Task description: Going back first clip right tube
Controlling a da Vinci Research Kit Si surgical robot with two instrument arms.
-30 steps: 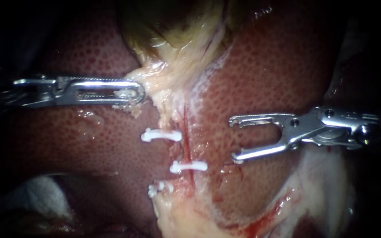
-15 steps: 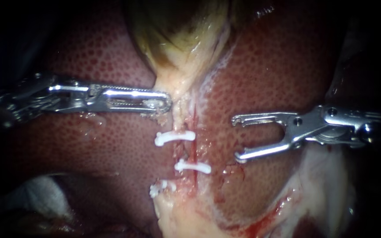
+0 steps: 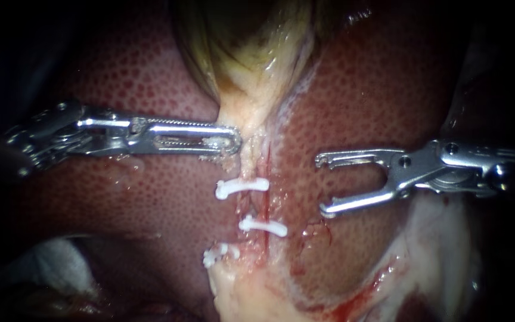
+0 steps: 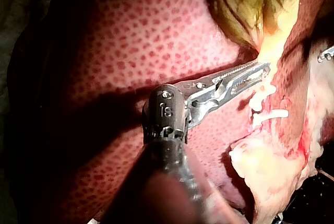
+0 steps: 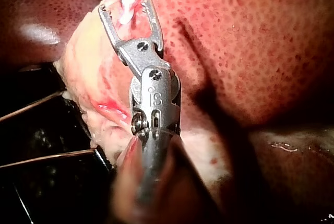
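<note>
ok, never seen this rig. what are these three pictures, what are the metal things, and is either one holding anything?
It is a surgical robot: two thin metal instruments, each ending in two small jaws. One picture comes from an endoscope camera close to the tissue. The other two come from a camera on each arm, looking along its own instrument. The spotted red surface is a liver. The yellow-green sac at the top of the endoscope view is the gallbladder. Pale tissue runs down from it, crossed by three white clips. The left instrument appears to have its jaws shut on that pale tissue. The right instrument has open, empty jaws.
</note>
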